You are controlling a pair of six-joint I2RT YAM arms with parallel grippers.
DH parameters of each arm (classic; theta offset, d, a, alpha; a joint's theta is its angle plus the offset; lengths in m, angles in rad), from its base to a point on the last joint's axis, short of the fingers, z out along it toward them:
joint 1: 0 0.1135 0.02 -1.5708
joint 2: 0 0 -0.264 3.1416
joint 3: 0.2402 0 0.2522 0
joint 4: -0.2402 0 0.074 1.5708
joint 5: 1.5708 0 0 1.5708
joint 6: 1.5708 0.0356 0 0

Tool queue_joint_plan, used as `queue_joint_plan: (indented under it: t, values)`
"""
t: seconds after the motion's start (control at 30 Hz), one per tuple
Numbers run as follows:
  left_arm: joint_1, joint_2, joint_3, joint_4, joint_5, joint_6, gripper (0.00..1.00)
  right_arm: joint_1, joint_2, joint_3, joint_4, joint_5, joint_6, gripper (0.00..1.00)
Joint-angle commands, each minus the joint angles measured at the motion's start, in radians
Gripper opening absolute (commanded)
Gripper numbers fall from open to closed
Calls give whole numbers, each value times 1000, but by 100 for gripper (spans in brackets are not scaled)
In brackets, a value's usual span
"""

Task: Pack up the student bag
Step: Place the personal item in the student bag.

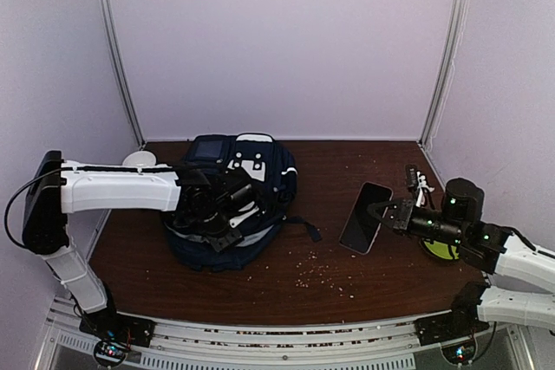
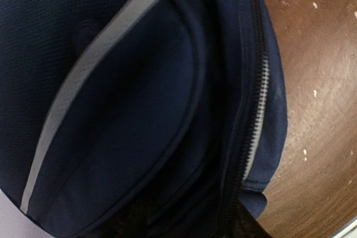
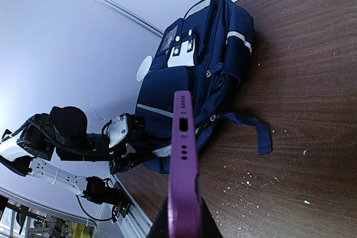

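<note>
Backpack (image 1: 247,181) lies flat on the left-centre of the table (image 1: 347,166), front face up, white patch (image 1: 251,160) toward the far wall. Its inside is not visible in any view, so contents cannot be told. Fabric is navy woven cloth, finely textured up close. A pale grey stripe (image 2: 92,82) runs slantwise across a rounded front pocket. A zip (image 2: 255,126) with grey teeth follows the curved edge, and whether it is run shut cannot be told. Mesh side pocket (image 3: 234,59) on one flank; one dark strap (image 3: 257,133) trails loose on the wood. Table is dark brown, smooth and speckled with pale crumbs (image 1: 316,275). Left gripper (image 1: 227,218) sits on the near lower part of the backpack, pressed close to the cloth. Its fingers are lost against the dark fabric, so whether they are apart or together cannot be told. Right gripper (image 1: 386,212) is well apart from the backpack, to its right, clamped on a flat rectangular phone (image 1: 366,217). The phone has a purple case, seen edge-on from the wrist, and is tilted over the table.
</note>
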Motion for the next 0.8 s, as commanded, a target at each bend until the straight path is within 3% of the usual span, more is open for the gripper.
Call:
queue_joint_plan:
  t: [0.0,0.13,0.17,0.37,0.5,0.77]
  values:
    - [1,32,27,-10,31,27,39,-3,-13,-10,46,12,16,0]
    - [1,9,74,-15,31,26,2,-4,-13,-2,33,11,14,0]
    - [1,-9,92,-12,34,18,0,-3,-15,3,27,12,11,0]
    - [1,-109,280,52,145,-5,0,-2,-27,-22,60,11,51,0]
    - [1,-50,448,110,278,-64,0,2,-16,-77,163,7,128,0]
    - [-9,130,555,390,539,-302,0,101,104,-150,404,67,271,0]
